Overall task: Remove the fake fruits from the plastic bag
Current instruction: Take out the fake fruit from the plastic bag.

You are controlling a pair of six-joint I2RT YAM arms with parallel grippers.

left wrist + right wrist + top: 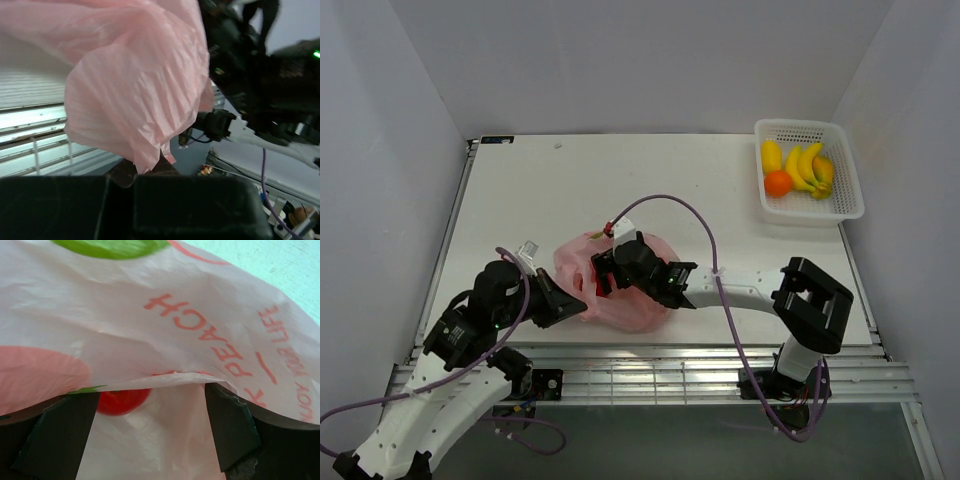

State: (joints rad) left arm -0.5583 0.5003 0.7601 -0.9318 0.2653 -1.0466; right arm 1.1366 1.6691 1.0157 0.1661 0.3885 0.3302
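1. A white perforated basket stands at the far right corner of the bench. It holds a yellow banana bunch, an orange and a plain yellow mango.
2. The pink plastic bag lies crumpled near the front middle of the bench, between the two tools. The right wrist view shows red lettering and a green patch printed on it.
3. Inside the bag, a red apple shows under the edge of the film, just beyond the right tool's left finger.
4. The right tool stands wide, both fingers pushed under the bag's edge with film draped over them. It grips nothing.
5. The left tool is clamped tight on a fold of the bag's near left side. In the left wrist view the film bunches up from the pinch.
6. The left arm reaches in from the near left. The right arm bends at its elbow on the right, with the forearm running left along the bench's front to the bag.
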